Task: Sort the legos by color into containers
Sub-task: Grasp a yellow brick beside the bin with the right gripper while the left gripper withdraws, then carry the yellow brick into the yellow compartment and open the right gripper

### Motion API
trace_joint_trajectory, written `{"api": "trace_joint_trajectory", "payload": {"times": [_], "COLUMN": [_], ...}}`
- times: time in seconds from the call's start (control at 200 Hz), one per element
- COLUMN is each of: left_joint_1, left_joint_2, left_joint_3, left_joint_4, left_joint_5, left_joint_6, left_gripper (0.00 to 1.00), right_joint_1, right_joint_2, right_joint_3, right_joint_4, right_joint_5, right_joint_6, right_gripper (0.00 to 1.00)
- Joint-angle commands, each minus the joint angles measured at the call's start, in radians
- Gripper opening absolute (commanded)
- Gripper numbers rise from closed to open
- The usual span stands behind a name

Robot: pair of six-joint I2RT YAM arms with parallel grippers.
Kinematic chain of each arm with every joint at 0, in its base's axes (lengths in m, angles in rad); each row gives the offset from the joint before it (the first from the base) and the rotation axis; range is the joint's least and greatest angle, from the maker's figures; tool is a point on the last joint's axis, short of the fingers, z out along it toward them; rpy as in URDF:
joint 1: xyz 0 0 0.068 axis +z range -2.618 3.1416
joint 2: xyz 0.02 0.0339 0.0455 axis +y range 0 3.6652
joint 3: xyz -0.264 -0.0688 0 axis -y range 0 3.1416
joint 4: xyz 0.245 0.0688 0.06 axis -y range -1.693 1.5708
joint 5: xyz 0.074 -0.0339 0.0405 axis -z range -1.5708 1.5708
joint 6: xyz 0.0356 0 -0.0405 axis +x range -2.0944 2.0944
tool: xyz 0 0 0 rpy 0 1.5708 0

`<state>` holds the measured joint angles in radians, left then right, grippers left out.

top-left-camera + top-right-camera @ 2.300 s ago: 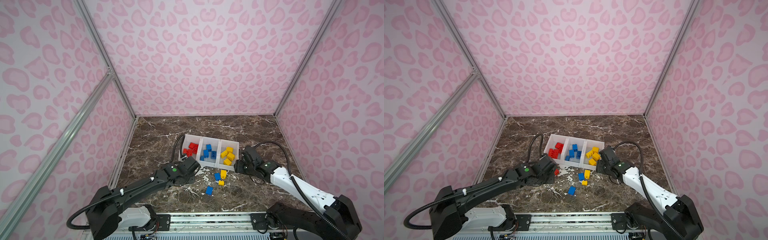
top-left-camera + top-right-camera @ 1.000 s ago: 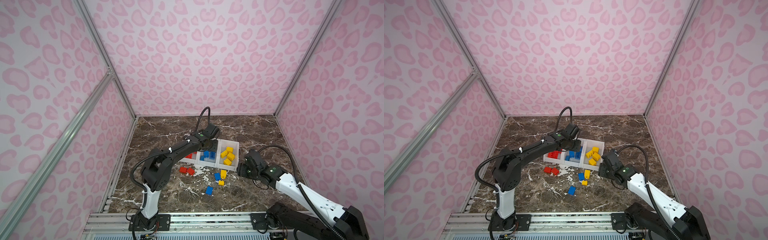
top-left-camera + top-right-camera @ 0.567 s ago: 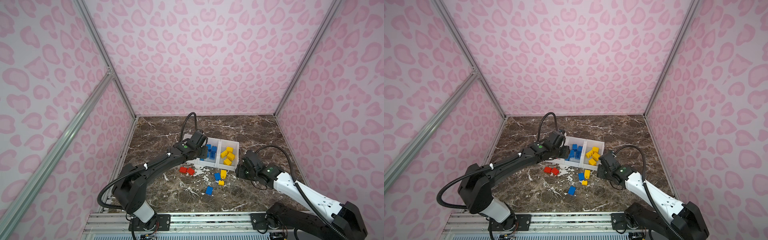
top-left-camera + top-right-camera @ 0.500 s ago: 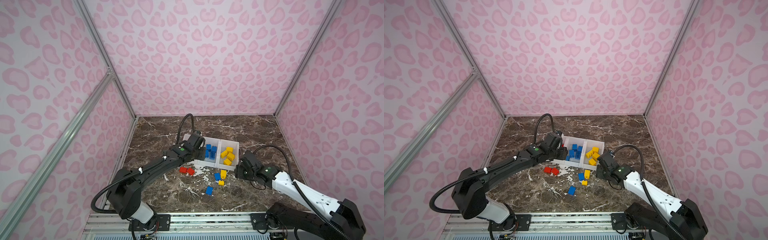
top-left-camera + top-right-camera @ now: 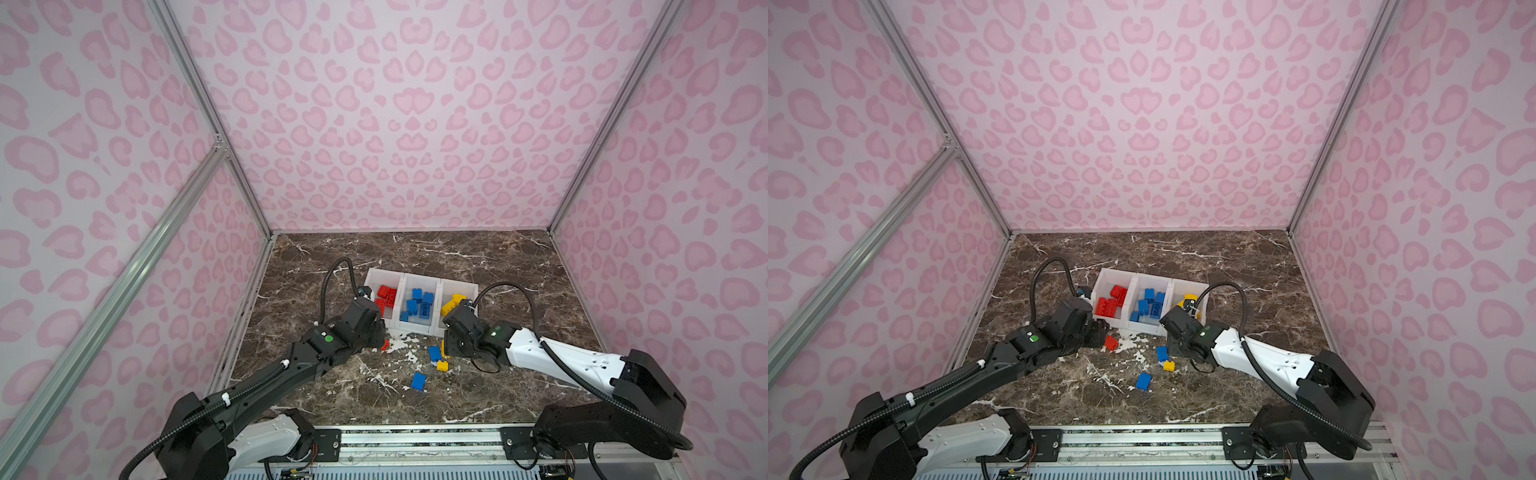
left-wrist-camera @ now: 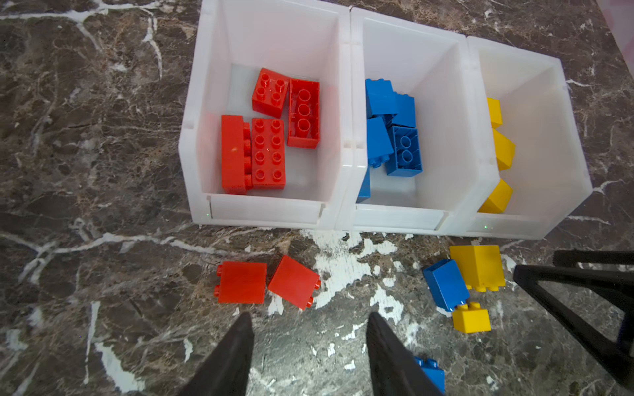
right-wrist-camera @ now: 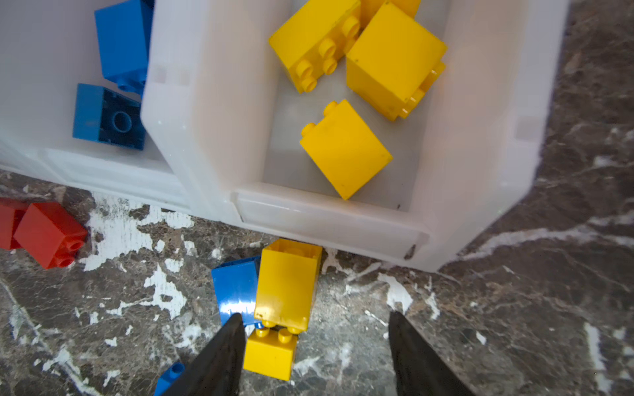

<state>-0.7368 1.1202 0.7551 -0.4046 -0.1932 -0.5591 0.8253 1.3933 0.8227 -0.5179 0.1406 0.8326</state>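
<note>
Both arms look set for a pick-up in front of the bins [image 6: 264, 212], whose three boxes keep red, blue and yellow bricks apart. The left gripper [image 6: 308, 319] hangs just short of two red bricks [image 6: 242, 282] that lie on the table [image 6: 103, 308], touching each other at a corner. To do this well, it should choose one brick, turn to meet its flat sides rather than the studs, and come down clear of the neighbour.

The right gripper [image 7: 315, 317] faces a harder cluster. A long yellow brick [image 7: 286, 284] lies flush against a blue brick [image 7: 235, 291], with a small yellow brick [image 7: 271, 353] at its studded end. Taking the small one first would likely avoid dragging the blue one along.

The left jaws stand moderately apart, empty and touching nothing. The right jaws are wider and also empty. The small yellow brick sits between them, close by one finger. That finger may brush the blue brick, though the view is too tight to say.
</note>
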Motion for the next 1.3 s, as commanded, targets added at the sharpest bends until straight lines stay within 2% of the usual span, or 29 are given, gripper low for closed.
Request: {"api": "trace_joint_trajectory", "payload": {"times": [0.0,0.175,0.555,0.795,1.02,1.295], "left_joint_1": [0.001,0.001,0.001,0.001,0.001,0.001], "left_joint_2": [-0.041,-0.080,-0.056,-0.056,-0.055,-0.057], "left_joint_3": [-0.035,-0.055,-0.051,-0.054,-0.053,-0.054], "left_joint_4": [-0.002,-0.019,-0.014,-0.017,-0.017,-0.018], "left_joint_5": [-0.032,-0.056,-0.035,-0.035,-0.035,-0.042], "left_joint_6": [-0.041,-0.035,-0.039,-0.044,-0.045,-0.050], "left_gripper": [0.56,0.56,0.57,0.57,0.57,0.57], "right_joint_1": [0.013,0.018,0.024,0.024,0.024,0.054], "right_joint_2": [0.037,0.084,0.143,0.145,0.135,0.100], "right_joint_3": [0.017,0.018,0.015,0.003,-0.012,-0.009], "right_joint_4": [0.023,0.047,0.075,0.086,0.093,0.063], "right_joint_5": [0.024,0.021,0.014,0.009,0.006,0.015], "right_joint_6": [0.020,0.039,0.056,0.056,0.062,0.067], "right_gripper": [0.66,0.64,0.55,0.40,0.35,0.32]}}
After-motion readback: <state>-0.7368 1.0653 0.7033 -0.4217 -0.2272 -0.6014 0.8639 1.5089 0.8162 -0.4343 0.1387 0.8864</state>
